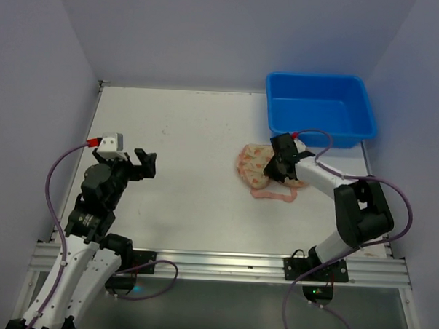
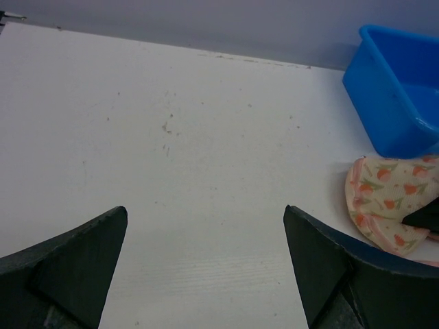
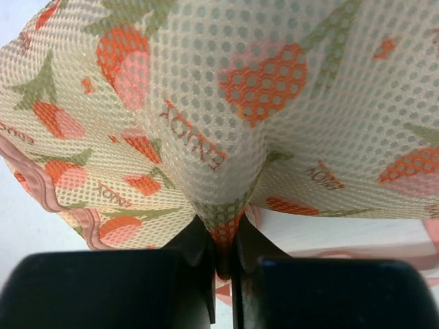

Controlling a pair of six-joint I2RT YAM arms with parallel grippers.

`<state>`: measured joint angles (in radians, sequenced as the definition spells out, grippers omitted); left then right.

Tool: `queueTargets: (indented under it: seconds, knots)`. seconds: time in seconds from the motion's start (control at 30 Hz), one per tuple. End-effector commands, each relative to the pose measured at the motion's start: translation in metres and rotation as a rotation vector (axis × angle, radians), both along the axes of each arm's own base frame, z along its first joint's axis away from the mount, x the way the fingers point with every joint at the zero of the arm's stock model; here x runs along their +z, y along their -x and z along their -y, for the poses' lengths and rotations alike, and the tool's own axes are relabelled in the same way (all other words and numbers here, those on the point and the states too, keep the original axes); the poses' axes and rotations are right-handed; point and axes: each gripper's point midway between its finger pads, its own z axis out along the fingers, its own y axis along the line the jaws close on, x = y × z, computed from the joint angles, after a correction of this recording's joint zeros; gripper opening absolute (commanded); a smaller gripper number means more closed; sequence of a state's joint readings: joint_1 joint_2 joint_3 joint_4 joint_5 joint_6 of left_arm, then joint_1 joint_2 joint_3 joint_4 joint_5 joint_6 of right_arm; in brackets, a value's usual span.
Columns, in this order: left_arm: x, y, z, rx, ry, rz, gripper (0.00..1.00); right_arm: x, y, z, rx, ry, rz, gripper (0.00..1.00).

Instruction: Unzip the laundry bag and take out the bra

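The laundry bag (image 1: 253, 166) is a cream mesh pouch with orange and green print and pink trim. It lies right of the table's middle, its pink strap (image 1: 275, 196) trailing in front. My right gripper (image 1: 280, 171) is shut on a pinched fold of the bag's mesh (image 3: 223, 226), and the bag fills the right wrist view (image 3: 219, 103). My left gripper (image 1: 142, 164) is open and empty at the left, well away; the bag's edge shows at the right of its view (image 2: 384, 202). The bra is hidden.
A blue plastic tub (image 1: 320, 108) stands at the back right, just behind the bag; it also shows in the left wrist view (image 2: 398, 96). Grey walls close the table's back and sides. A metal rail (image 1: 215, 265) runs along the near edge.
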<state>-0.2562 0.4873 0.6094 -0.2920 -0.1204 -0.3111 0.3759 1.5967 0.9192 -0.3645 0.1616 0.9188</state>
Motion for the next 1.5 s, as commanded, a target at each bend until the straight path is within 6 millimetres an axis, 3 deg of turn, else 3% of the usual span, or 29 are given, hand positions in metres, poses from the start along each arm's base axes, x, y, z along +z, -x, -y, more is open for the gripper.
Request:
queueTargets:
  seconds: [0.0, 0.03, 0.13, 0.23, 0.27, 0.3, 0.37, 0.4, 0.43, 0.47, 0.53, 0.6, 0.73, 0.8, 0.87, 0.9, 0.97, 1.0, 1.07, 1.13, 1.2, 1.23, 1.33, 1.43, 1.47]
  knots:
    - [0.008, -0.005, -0.004, 0.022, -0.011, 0.04, 1.0, -0.003, 0.012, -0.034, 0.027, -0.043, -0.015, 0.0]
    - [0.007, -0.006, -0.005, 0.024, -0.012, 0.037, 1.0, 0.0, 0.016, -0.047, 0.025, -0.069, -0.013, 0.0]
    - [0.006, -0.006, -0.004, 0.019, -0.012, 0.035, 1.0, 0.014, 0.038, -0.11, 0.122, -0.121, -0.004, 0.0]
    - [0.006, -0.007, -0.003, 0.016, -0.012, 0.031, 1.0, 0.046, 0.031, -0.159, 0.186, -0.157, 0.07, 0.0]
    - [0.005, -0.007, -0.002, 0.013, -0.013, 0.028, 1.0, 0.041, 0.039, -0.178, 0.257, -0.132, 0.063, 0.0]
    - [0.003, -0.007, -0.001, 0.007, -0.013, 0.022, 1.0, 0.064, 0.029, -0.202, 0.298, -0.158, 0.105, 0.0]
    - [0.001, -0.008, 0.0, 0.001, -0.012, 0.015, 1.0, 0.067, 0.038, -0.227, 0.381, -0.133, 0.096, 0.13]
    - [0.0, -0.008, 0.001, -0.006, -0.012, 0.012, 1.0, 0.069, 0.037, -0.241, 0.414, -0.14, 0.104, 0.25]
    - [-0.001, -0.008, 0.002, -0.009, -0.011, 0.009, 1.0, 0.071, 0.038, -0.247, 0.451, -0.133, 0.118, 0.49]
    - [-0.002, -0.009, 0.002, -0.009, -0.012, 0.003, 1.0, 0.073, 0.041, -0.251, 0.471, -0.13, 0.13, 0.59]
    - [-0.002, -0.009, 0.003, -0.01, -0.001, -0.002, 1.0, 0.082, 0.042, -0.245, 0.494, -0.107, 0.164, 0.76]
    - [-0.007, -0.009, 0.006, -0.007, 0.037, -0.027, 1.0, 0.099, 0.037, -0.231, 0.502, -0.067, 0.227, 0.84]
    - [-0.032, -0.011, 0.017, -0.026, 0.101, -0.14, 1.0, 0.112, 0.026, -0.196, 0.547, -0.031, 0.256, 0.89]
    - [-0.042, -0.014, 0.023, -0.035, 0.127, -0.189, 1.0, 0.1, 0.03, -0.179, 0.531, -0.044, 0.212, 0.89]
    - [-0.055, -0.021, 0.029, -0.042, 0.129, -0.26, 1.0, 0.1, 0.033, -0.171, 0.509, -0.076, 0.217, 0.89]
    - [-0.059, -0.024, 0.031, -0.043, 0.133, -0.281, 1.0, 0.087, 0.041, -0.165, 0.507, -0.073, 0.188, 0.88]
    - [-0.079, -0.034, 0.033, -0.022, 0.128, -0.361, 1.0, 0.086, 0.051, -0.172, 0.52, -0.148, 0.183, 0.88]
    - [-0.081, -0.039, 0.032, -0.008, 0.129, -0.374, 1.0, 0.071, 0.06, -0.167, 0.52, -0.155, 0.15, 0.88]
    - [-0.103, -0.049, 0.033, 0.021, 0.13, -0.44, 1.0, 0.071, 0.068, -0.171, 0.53, -0.218, 0.162, 0.88]
    - [-0.13, -0.05, 0.038, 0.026, 0.149, -0.518, 1.0, 0.057, 0.079, -0.163, 0.519, -0.222, 0.13, 0.87]
    - [-0.145, -0.05, 0.053, -0.033, 0.186, -0.553, 1.0, 0.059, 0.084, -0.158, 0.524, -0.23, 0.141, 0.87]
    - [-0.164, -0.044, 0.057, -0.044, 0.191, -0.609, 1.0, 0.06, 0.086, -0.156, 0.529, -0.227, 0.149, 0.87]
    - [-0.184, -0.026, 0.082, -0.137, 0.268, -0.688, 1.0, 0.07, 0.089, -0.142, 0.516, -0.211, 0.202, 0.87]
    - [-0.174, -0.005, 0.134, -0.29, 0.374, -0.669, 1.0, 0.079, 0.091, -0.121, 0.472, -0.191, 0.253, 0.87]
    - [-0.17, 0.011, 0.159, -0.371, 0.365, -0.676, 1.0, 0.074, 0.094, -0.111, 0.454, -0.177, 0.248, 0.87]
